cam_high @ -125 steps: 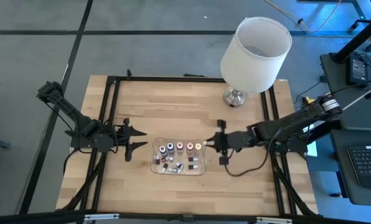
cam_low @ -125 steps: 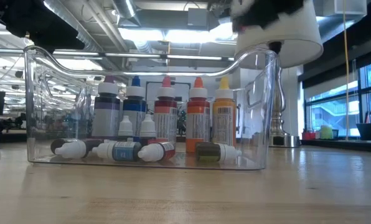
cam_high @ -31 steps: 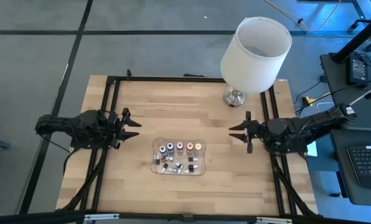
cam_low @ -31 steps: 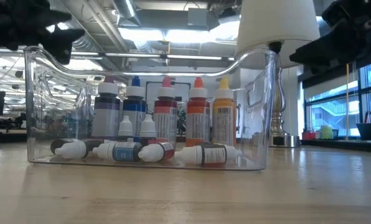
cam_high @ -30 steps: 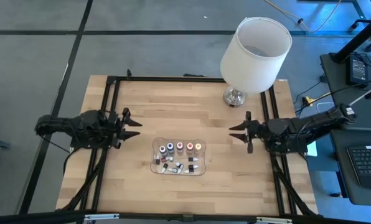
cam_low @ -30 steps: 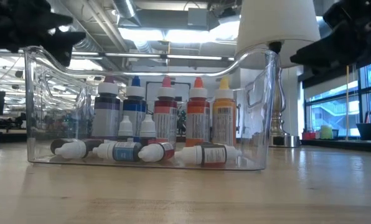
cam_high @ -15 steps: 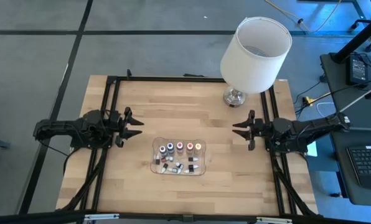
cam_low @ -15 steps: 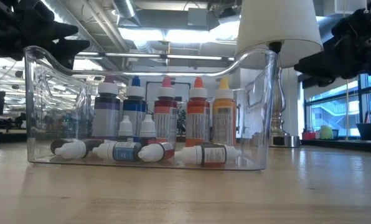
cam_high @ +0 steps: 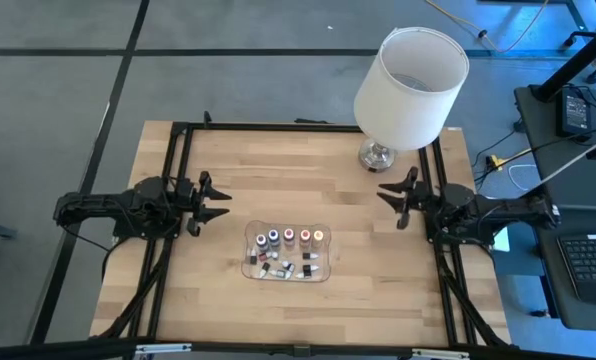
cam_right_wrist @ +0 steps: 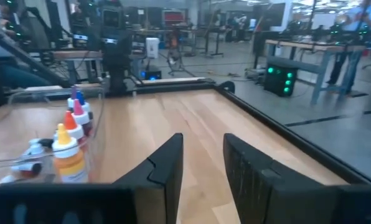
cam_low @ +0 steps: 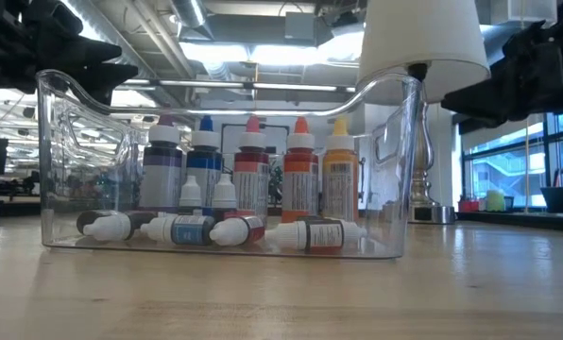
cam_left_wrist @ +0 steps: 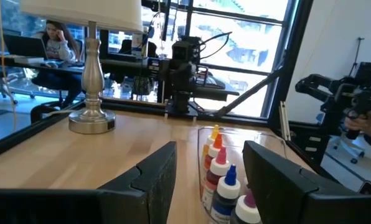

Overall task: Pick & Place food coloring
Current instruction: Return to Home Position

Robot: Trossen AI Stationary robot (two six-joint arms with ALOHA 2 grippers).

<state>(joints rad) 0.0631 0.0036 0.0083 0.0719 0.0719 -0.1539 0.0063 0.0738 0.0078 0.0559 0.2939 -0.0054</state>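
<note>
The food coloring bottles [cam_high: 288,240] sit in a clear plastic tray [cam_high: 250,262] near the middle of the table. One row of white-capped bottles [cam_low: 253,175] stands upright on the tray floor: dark, blue, red, orange and yellow. Several smaller bottles [cam_low: 206,229] lie on their sides in front of it. My left gripper [cam_high: 221,200] hovers open to the left of the tray, clear of it. My right gripper [cam_high: 388,203] hovers open to the right of the tray, toward the far side. The left wrist view shows the bottles [cam_left_wrist: 220,174] beyond my open left gripper [cam_left_wrist: 210,149]. The right wrist view shows them [cam_right_wrist: 70,134] off to one side of my open right gripper [cam_right_wrist: 203,140].
A table lamp with a white shade [cam_high: 411,70] stands on its metal base [cam_high: 376,155] at the table's far right, close to the right gripper. A black frame [cam_high: 183,140] runs along the table's edges. Bare wood lies on all sides of the tray.
My right gripper has drawn back from the tray toward the table's far right, nearer the lamp base, open after letting go of a small bottle. My left gripper has drifted slightly toward the far edge. The tray has not moved, but one more small bottle lies at its front right.
</note>
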